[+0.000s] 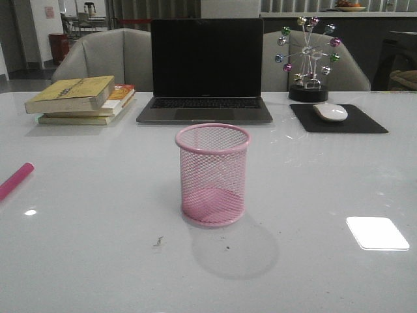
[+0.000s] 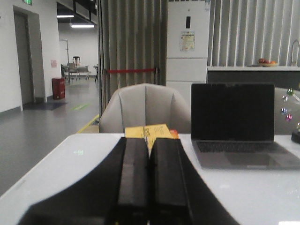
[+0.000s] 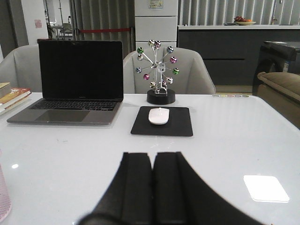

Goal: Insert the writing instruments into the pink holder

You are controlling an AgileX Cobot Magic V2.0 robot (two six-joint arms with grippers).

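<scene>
You're at the start: the pink holder [image 1: 212,175] stands empty at frame centre, a magenta marker [image 1: 15,180] lies at the left edge. Left gripper [image 2: 149,180] and right gripper [image 3: 153,185] are both closed, empty. Open, then reach the marker first.

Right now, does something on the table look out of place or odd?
The pink cup stands upright and empty. One pink marker lies far off at the table's left edge, half out of the front view. No green marker shows. Small dark specks lie before the cup.
</scene>
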